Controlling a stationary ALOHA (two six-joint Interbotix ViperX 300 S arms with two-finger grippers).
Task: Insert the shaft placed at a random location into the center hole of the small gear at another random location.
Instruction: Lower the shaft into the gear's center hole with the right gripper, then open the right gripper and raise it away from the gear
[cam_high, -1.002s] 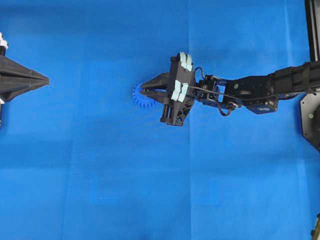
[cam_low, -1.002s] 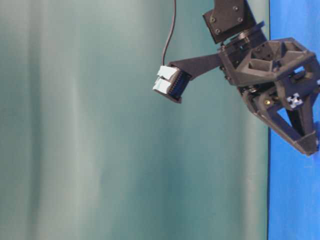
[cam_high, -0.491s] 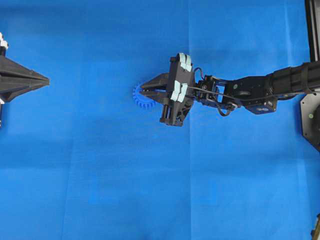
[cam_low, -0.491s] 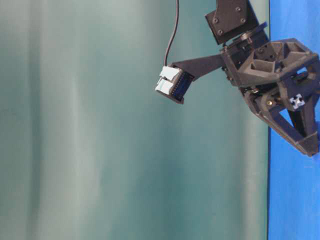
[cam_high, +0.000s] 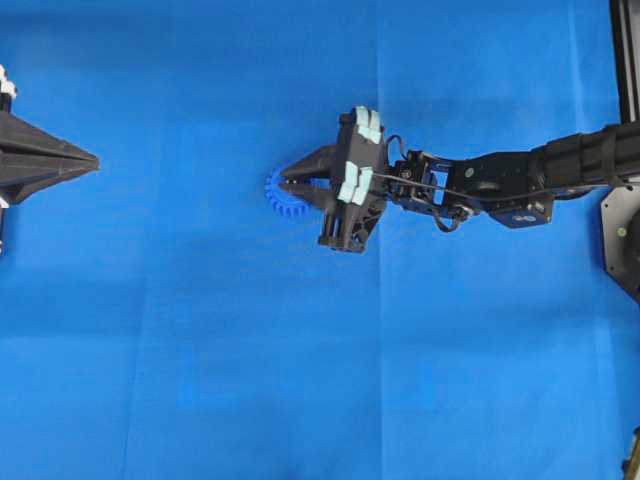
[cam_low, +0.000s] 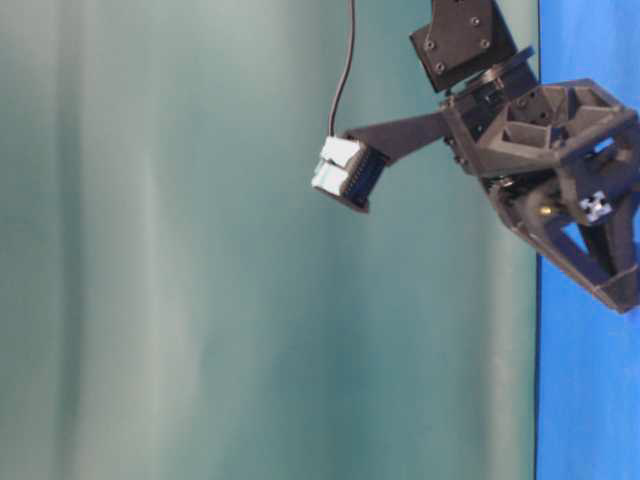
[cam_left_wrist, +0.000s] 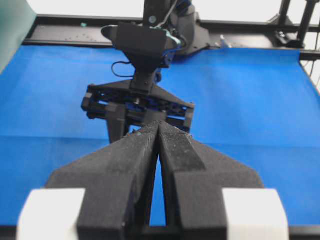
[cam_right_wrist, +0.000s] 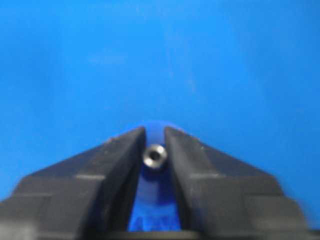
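The small gear (cam_high: 276, 201) lies flat on the blue mat, half covered by my right gripper (cam_high: 284, 185). In the right wrist view the shaft (cam_right_wrist: 154, 155) stands upright in the middle of the small gear (cam_right_wrist: 155, 200), showing its shiny round end. It fills the center hole, so the hole is hidden. My right gripper (cam_right_wrist: 155, 131) is open a little, its fingers close on either side of the shaft. My left gripper (cam_high: 95, 158) is held high above the mat's left edge, shut on nothing. Its closed tips (cam_left_wrist: 159, 124) point toward the right arm.
The blue mat (cam_high: 200, 350) covers the whole table. A black frame rail (cam_high: 626, 60) runs along the right edge, with the right arm's base (cam_high: 622, 235) below it. A teal curtain (cam_low: 200, 250) fills the table-level view.
The right gripper's fingers have parted slightly around the shaft. Its arm has hardly shifted over the gear. The left gripper has not moved.
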